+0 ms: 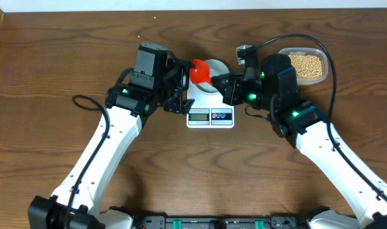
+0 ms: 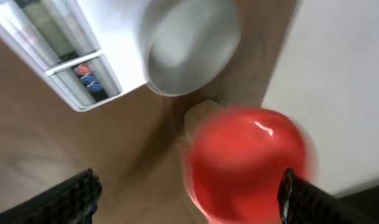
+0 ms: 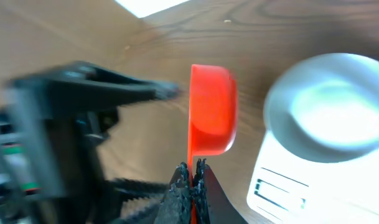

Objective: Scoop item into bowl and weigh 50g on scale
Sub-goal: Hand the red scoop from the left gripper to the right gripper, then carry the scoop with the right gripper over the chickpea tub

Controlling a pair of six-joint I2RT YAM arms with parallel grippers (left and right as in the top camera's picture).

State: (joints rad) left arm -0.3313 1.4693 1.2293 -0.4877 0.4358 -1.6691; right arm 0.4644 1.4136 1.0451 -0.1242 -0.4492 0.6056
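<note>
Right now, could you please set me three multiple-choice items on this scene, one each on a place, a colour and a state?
1. The white bowl stands: A on the scale; B on a shelf; C in a sink.
2. The measuring scoop is: A blue; B red; C green.
3. The right gripper is: A open; B shut on the scoop's handle; C out of view.
Key: 1A, it sits on the scale's platform; 2B, plainly red; 3B, it pinches the handle.
</note>
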